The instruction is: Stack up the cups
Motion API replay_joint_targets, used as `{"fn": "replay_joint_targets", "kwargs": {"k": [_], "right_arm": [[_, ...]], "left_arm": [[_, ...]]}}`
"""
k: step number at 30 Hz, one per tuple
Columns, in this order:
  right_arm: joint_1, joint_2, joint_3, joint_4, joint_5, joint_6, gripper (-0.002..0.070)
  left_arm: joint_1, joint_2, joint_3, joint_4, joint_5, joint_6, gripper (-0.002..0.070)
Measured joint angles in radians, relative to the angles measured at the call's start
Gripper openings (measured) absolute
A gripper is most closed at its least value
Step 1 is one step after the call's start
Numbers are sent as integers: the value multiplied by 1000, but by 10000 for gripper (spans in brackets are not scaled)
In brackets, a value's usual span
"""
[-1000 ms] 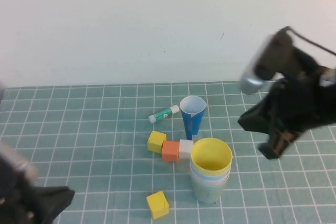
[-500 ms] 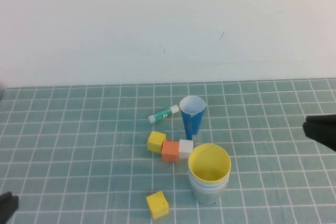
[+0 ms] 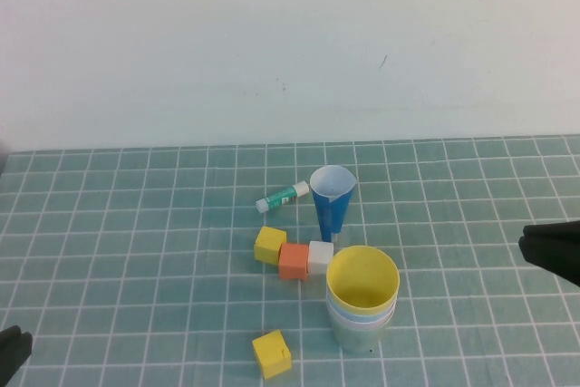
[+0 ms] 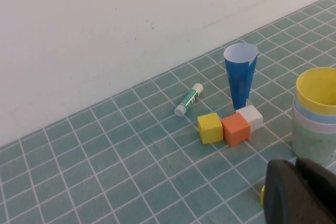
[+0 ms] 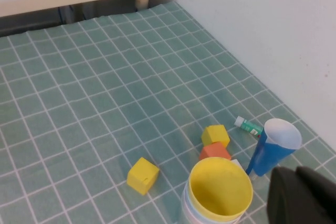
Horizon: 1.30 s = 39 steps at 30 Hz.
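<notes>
The cups stand nested in one upright stack [image 3: 362, 307] on the green grid mat. The yellow cup [image 3: 362, 280] is on top, with the light blue rim [image 3: 362, 313] under it and a pale green cup [image 3: 356, 334] at the bottom. In the left wrist view the stack shows yellow [image 4: 318, 91], light blue [image 4: 314, 117], a thin pink rim [image 4: 313, 128] and green [image 4: 311, 146]. My left gripper [image 3: 11, 354] sits at the near left corner, shut and empty. My right gripper [image 3: 555, 255] sits at the right edge, shut and empty, apart from the stack.
A narrow dark blue cone cup [image 3: 332, 198] stands just behind the stack. A glue stick [image 3: 282, 196] lies to its left. A yellow cube [image 3: 270, 244], an orange cube [image 3: 294, 260] and a white cube [image 3: 320, 256] sit in a row beside the stack. Another yellow cube [image 3: 272, 353] lies nearer.
My right arm has pulled back from beside the stack to the right edge. My left arm has drawn back into the near left corner. The stack has stayed in place.
</notes>
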Motion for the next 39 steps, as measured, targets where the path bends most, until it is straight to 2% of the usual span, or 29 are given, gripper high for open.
{"fn": "replay_joint_targets", "kwargs": {"k": [12,16,22,26,29,39], "right_arm": [[0,0,0,2,2,0,-1],[0,0,13,-67,-14,32,-1],[0,-35,151,-154,-192,60,-1],[-17,-158,297,-238,-339,162,-1],[-101,-279,400,-297,-354,246,-1],[-490,-664,647,-408,-338,403,-1]], "left_arm": [[0,0,0,0,0,0,-2],[0,0,0,0,0,0,-2],[0,0,0,0,0,0,-2],[0,0,0,0,0,0,-2],[0,0,0,0,0,0,-2],[0,0,0,0,0,0,-2]]}}
